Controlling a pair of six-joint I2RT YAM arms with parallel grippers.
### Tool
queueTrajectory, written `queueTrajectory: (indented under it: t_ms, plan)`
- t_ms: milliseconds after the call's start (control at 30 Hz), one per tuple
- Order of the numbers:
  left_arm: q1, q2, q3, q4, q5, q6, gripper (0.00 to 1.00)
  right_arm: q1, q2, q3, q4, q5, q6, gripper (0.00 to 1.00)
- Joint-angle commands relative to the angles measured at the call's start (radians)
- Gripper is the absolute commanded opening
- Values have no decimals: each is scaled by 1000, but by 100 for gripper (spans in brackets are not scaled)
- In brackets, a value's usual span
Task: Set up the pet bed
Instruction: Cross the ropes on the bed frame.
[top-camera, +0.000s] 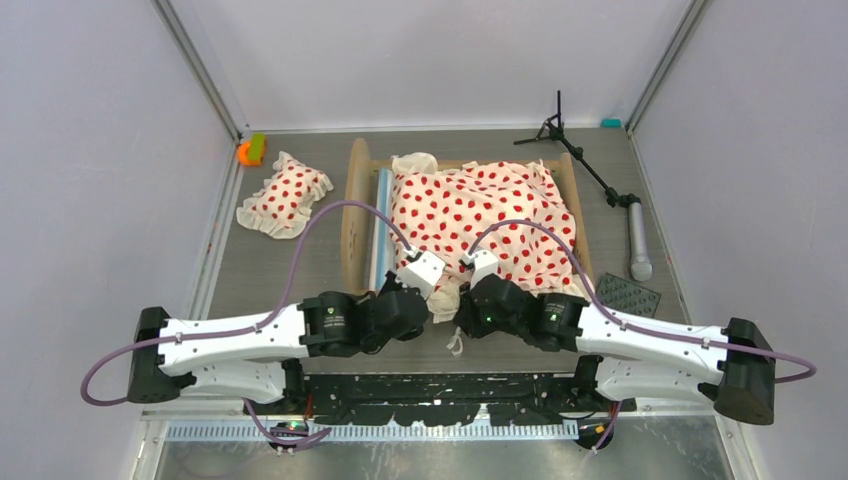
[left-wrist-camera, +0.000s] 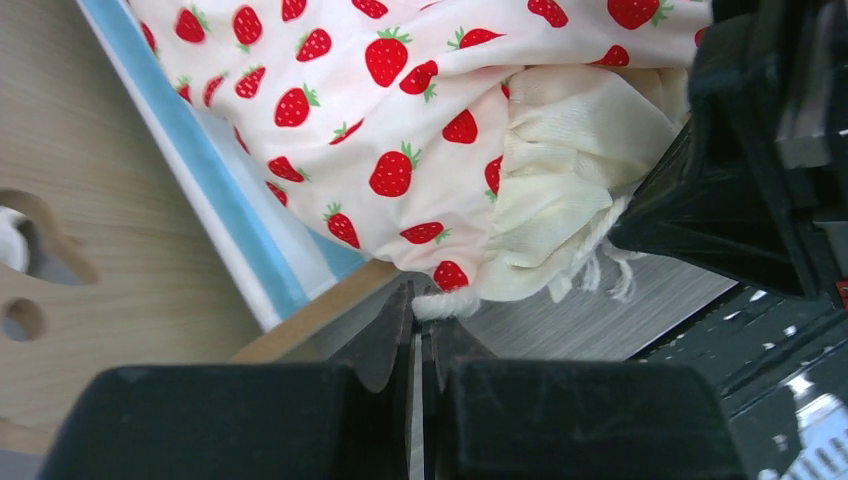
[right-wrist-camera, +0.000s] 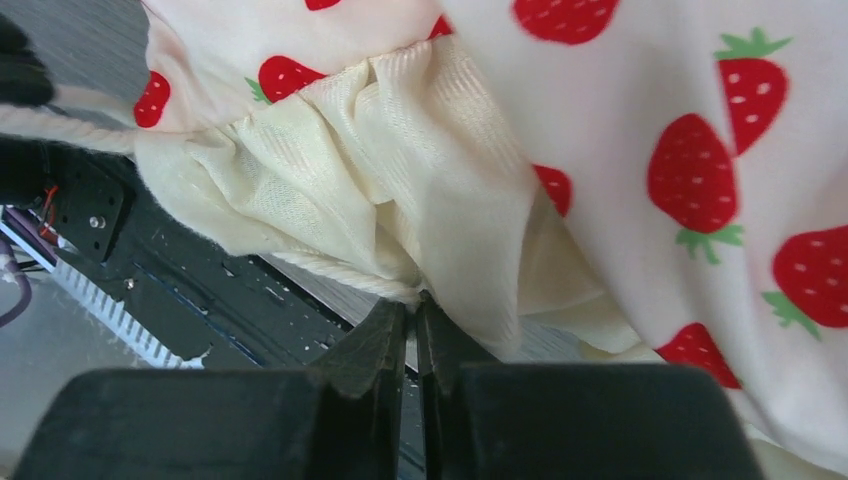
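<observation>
Left arm (top-camera: 250, 340) and right arm (top-camera: 640, 335) angled inward, both jaws pinched closed on bedding (top-camera: 480, 215) hem

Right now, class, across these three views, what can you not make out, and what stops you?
1. Mattress: top view, the strawberry blanket covers all but a blue-white strip.
2. Right gripper: right wrist view, the ruffle crowds its tips, so any grip on the cord is unclear.
3. Orange and green object: top view, too small to identify.
4. Cut-out in the end board: left wrist view, cut off by the left edge.
</observation>
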Motion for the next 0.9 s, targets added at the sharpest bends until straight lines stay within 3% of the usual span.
queueTrajectory:
  t_ms: [0, 100, 200, 600, 867]
  plan:
    - [-2, 56, 138, -258, -28, 119, 0, -5, 29, 5, 79, -33, 13, 18]
    - [-2, 73, 183, -262, -50, 190, 0, -5, 58, 5, 101, -64, 19, 32]
    - [13, 75, 213, -248, -65, 277, 0, -5, 69, 5, 116, -82, 23, 38]
    - [190, 75, 298, -257, 140, 469, 0, 14, -142, -82, 303, 44, -54, 40]
    - [266, 102, 340, -186, 189, 589, 0, 14, -100, -75, 293, 12, -61, 37]
